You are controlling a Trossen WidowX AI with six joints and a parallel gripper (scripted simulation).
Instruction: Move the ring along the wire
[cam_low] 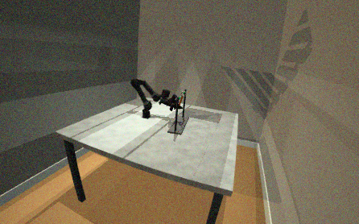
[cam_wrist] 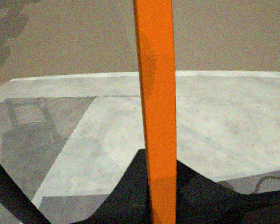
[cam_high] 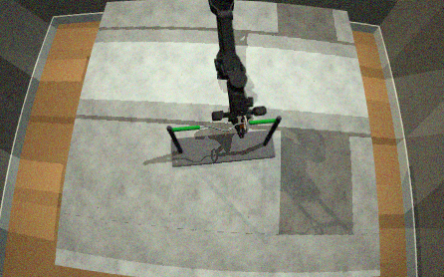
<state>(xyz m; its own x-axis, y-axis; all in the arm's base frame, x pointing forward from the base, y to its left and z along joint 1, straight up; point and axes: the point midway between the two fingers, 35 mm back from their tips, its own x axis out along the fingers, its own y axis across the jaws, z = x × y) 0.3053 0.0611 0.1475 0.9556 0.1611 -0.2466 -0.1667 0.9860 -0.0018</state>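
The orange handle (cam_high: 242, 127) (cam_low: 181, 100) (cam_wrist: 160, 100) stands upright between the fingers of my gripper (cam_high: 241, 135) (cam_wrist: 148, 155), which is shut on it. The small pale ring (cam_high: 246, 124) is by the inner end of the right green part (cam_high: 266, 122) in the top view. Whether it touches the wire, and how the wire passes through it, is too small to tell. The thin grey wire (cam_high: 216, 129) runs left from there, close beside the gripper, to the left green part (cam_high: 186, 129). The ring is not visible in the wrist view.
The left post (cam_high: 175, 141) and right post (cam_high: 272, 134) rise from the dark base plate (cam_high: 187, 149) (cam_low: 175, 131). The arm (cam_high: 230, 60) (cam_low: 145, 90) reaches in from the back of the table (cam_high: 175, 199) (cam_low: 182, 149). Shadows of the arm and the wire fall on the base.
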